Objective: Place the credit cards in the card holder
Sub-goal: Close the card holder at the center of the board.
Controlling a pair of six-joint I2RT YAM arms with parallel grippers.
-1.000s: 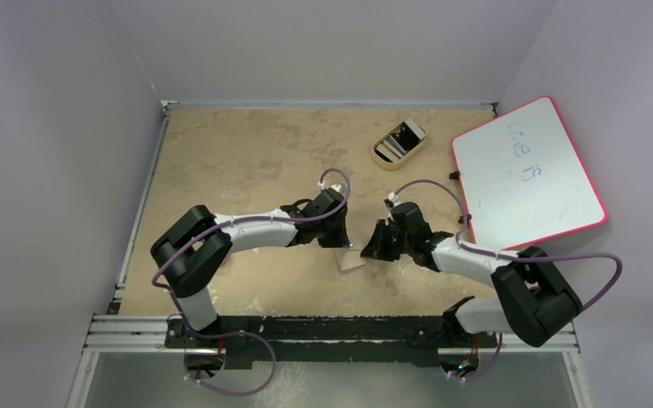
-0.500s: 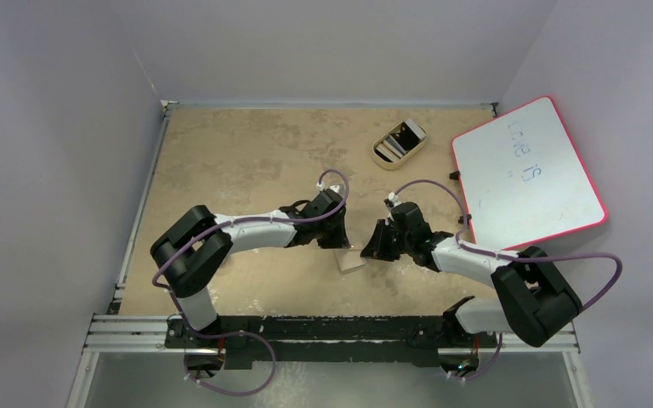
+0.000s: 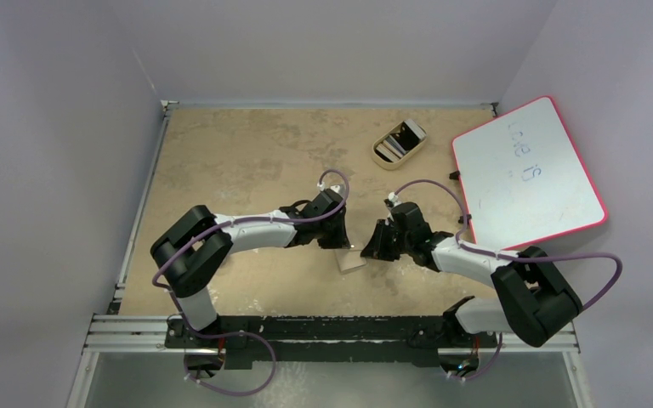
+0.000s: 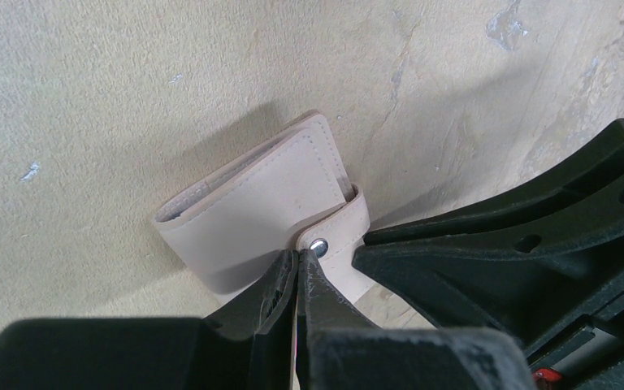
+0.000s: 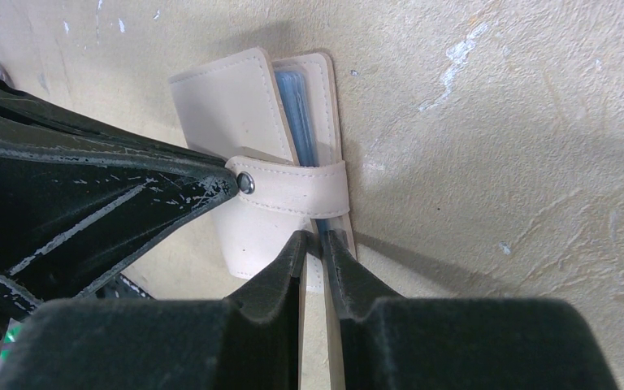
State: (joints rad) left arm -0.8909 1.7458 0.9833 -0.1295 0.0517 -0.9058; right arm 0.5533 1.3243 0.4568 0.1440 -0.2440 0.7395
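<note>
Item: card holder (image 3: 351, 261), tan, folded shut, flat on counter (image 3: 247, 153) near its front edge, approx. mid-width, between the two arms. Snap tab (image 5: 292, 188) wraps over the open long edge, stud fastened on the upper panel. Credit cards (image 5: 295, 106): pale blue edges show in the slit between the two panels, inside the holder, not sticking out past its edges. L gripper (image 4: 299, 264): fingers pressed together, tips touching the stud end of the tab, nothing seen between them. R gripper (image 5: 315, 241): fingers nearly together, clamped on the holder's open long edge just below the tab. Both grippers meet at the holder from opp. sides, tips close, little room between. Open counter lies wide to the left and beyond the arms. Farther back, right of ctr: tan oval tray (image 3: 399, 144) with several flat cards (image 3: 408, 133) in it. Far right: red-rimmed whiteboard (image 3: 527, 174), overhanging the counter's right edge.
</note>
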